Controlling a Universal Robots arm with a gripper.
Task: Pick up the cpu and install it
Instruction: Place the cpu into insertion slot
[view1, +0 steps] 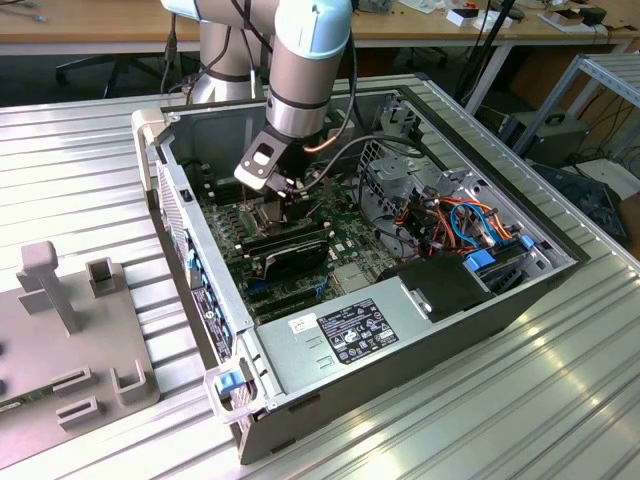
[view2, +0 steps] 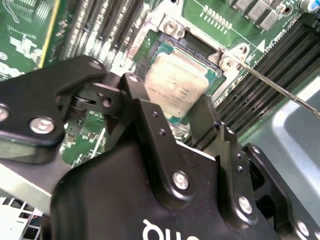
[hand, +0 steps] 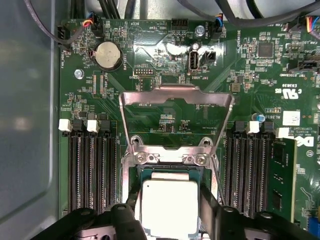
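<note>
Silvery-tan and square, the thin cpu (hand: 169, 207) sat clamped in the black claw (view2: 170, 100) over the open metal-framed socket (hand: 170, 159). A white printed label (view1: 345, 330) marked the grey power supply (view1: 290, 368).

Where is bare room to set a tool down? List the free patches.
Bare ribbed table lies along the case's near side, toward the exterior view's lower right, and beyond the grey fixture at that view's lower left. Crowded: inside the case, where the gripper holds the cpu at the socket, beside the cables.

Exterior view high over the open case (view1: 480, 330); both wrist views close above its socket (hand: 170, 159) (view2: 172, 27)
</note>
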